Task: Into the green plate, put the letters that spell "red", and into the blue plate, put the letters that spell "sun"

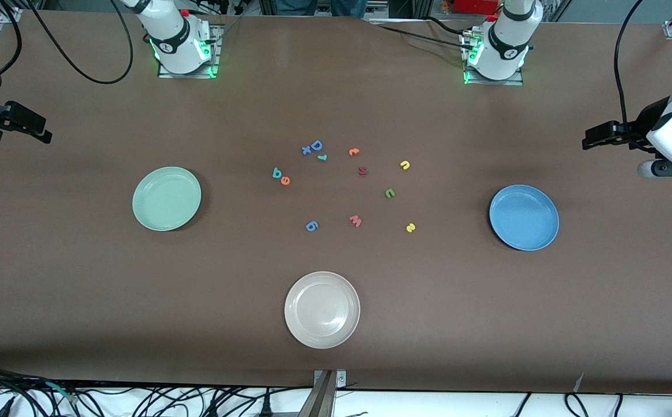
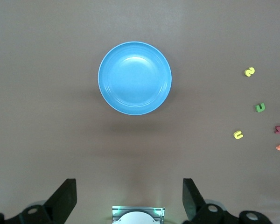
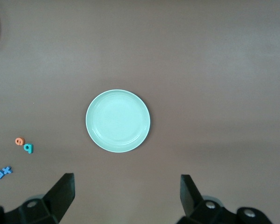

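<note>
The green plate (image 1: 167, 198) (image 3: 118, 121) lies toward the right arm's end of the table. The blue plate (image 1: 524, 217) (image 2: 135, 78) lies toward the left arm's end. Small letters lie between them. The teal d (image 1: 277, 172) (image 3: 28, 148) touches the orange e (image 1: 285, 180) (image 3: 19, 141). The teal r (image 1: 322, 157) lies beside a blue D. The yellow n (image 1: 405, 165) (image 2: 238, 135), green u (image 1: 390, 193) (image 2: 260, 108) and yellow s (image 1: 410, 227) (image 2: 249, 72) lie apart on the blue plate's side. My right gripper (image 1: 46, 130) (image 3: 126, 193) and left gripper (image 1: 586, 141) (image 2: 129, 198) hang open and empty, high over the table's ends.
A cream-white plate (image 1: 322, 310) sits nearest the front camera. Other letters lie in the cluster: a blue D (image 1: 316, 145), a blue x (image 1: 306, 150), an orange letter (image 1: 354, 152), a dark red one (image 1: 362, 171), a pink w (image 1: 355, 220) and a blue one (image 1: 311, 226).
</note>
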Available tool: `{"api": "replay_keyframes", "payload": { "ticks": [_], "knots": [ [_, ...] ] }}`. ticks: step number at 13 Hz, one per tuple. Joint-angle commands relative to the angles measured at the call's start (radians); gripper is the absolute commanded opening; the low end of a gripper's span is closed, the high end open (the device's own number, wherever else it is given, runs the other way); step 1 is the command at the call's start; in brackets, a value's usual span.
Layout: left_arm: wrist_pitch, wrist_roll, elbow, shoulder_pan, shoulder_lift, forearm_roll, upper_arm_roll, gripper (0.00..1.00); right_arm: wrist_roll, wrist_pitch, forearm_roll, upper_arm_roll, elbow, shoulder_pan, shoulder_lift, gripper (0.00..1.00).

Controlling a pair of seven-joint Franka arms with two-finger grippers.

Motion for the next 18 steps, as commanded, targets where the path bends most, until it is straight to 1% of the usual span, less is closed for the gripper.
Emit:
{"api": "replay_keyframes", "payload": {
  "ticks": [1, 4, 18],
  "knots": [
    [0.007, 0.021, 0.000, -0.003, -0.003, 0.034, -0.002, 1.00, -0.017, 0.022, 0.021, 0.000, -0.019, -0.002, -0.014, 1.00],
    [0.007, 0.021, 0.000, -0.003, -0.003, 0.034, -0.002, 1.00, -0.028, 0.019, 0.021, -0.003, -0.002, -0.008, 0.011, 1.00],
    [0.007, 0.021, 0.000, -0.003, -0.003, 0.034, -0.002, 1.00, -0.022, 0.011, 0.019, 0.003, -0.002, -0.005, 0.008, 1.00]
  ]
}}
